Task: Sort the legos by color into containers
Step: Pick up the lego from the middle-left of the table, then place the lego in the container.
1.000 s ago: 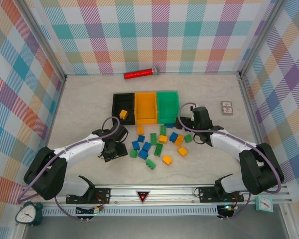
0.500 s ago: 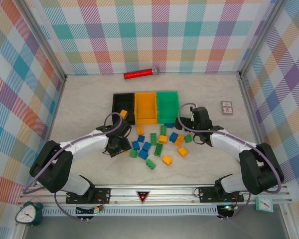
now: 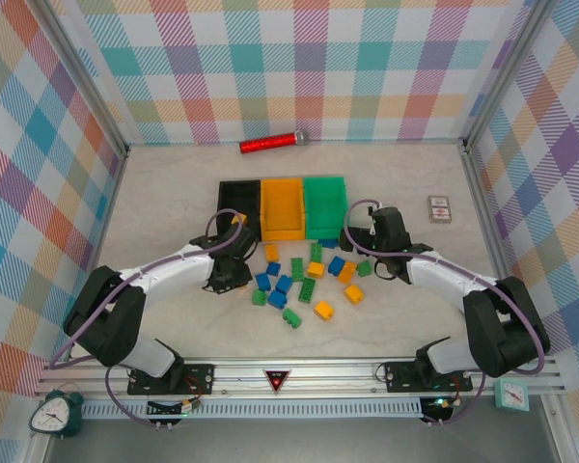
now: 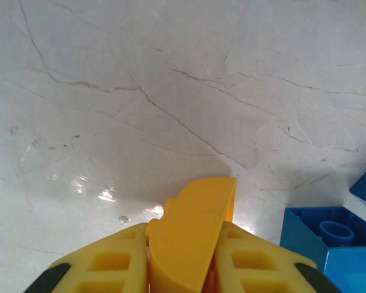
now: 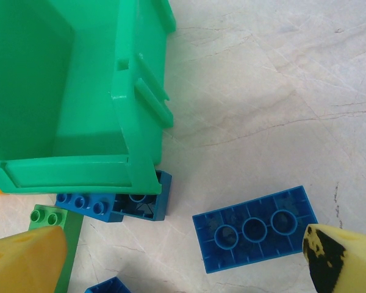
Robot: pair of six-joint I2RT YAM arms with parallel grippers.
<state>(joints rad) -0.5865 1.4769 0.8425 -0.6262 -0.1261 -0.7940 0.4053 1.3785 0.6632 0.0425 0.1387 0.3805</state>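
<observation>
Desk (image 3: 164,193) first: the containers (image 3: 325,183) sit in a row at upper centre, the legos (image 3: 304,285) scattered just below them. We judge a carry in hand: the left tool (image 4: 189,247) is clamped on a yellow-orange brick (image 4: 195,213), which next needs lifting over to the black bin. The right tool (image 5: 183,262) gapes above a blue brick (image 5: 256,229).

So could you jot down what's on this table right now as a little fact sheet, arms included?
Containers: black bin, orange bin, green bin, joined in a row
Loose bricks: yellow, blue and green, scattered in front of the bins
Left fingers: shut on a yellow brick
Right fingers: open, a blue brick lying below them, beside the green bin
Extras: red cylinder at the back, small white box on the right
</observation>
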